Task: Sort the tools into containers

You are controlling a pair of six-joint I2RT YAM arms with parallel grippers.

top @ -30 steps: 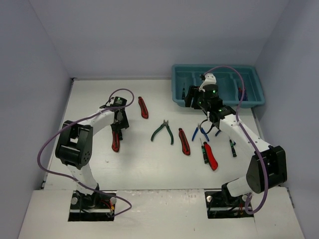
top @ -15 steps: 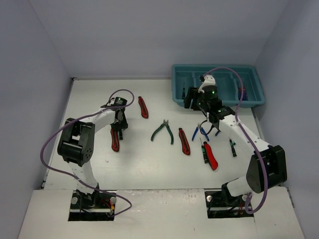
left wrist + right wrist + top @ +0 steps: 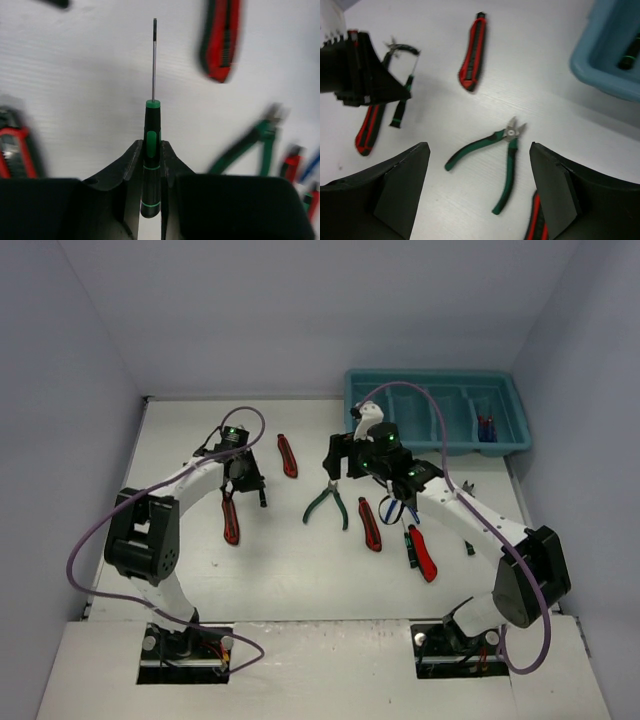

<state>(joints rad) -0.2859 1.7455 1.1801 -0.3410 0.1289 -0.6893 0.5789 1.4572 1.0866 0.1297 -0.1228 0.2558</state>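
Early going, I judge: the teal tray [image 3: 430, 374] holds only a few pieces, while red knives [image 3: 288, 455] and more lie scattered on the bench [image 3: 280, 560]; my left fingers [image 3: 131, 161] pinch a green-handled screwdriver [image 3: 152, 120], well apart from the tray, a grip only the wrist view shows plainly; the right fingers [image 3: 400, 186] gape wide and empty above the green pliers [image 3: 504, 150], a spread the top view shows too

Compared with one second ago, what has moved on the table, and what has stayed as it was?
The right gripper swung left, away from the teal tray, and now hangs open over the green pliers. The left gripper rose and shifted a little and is shut on a green-handled screwdriver. The pliers and the red utility knives stayed put.
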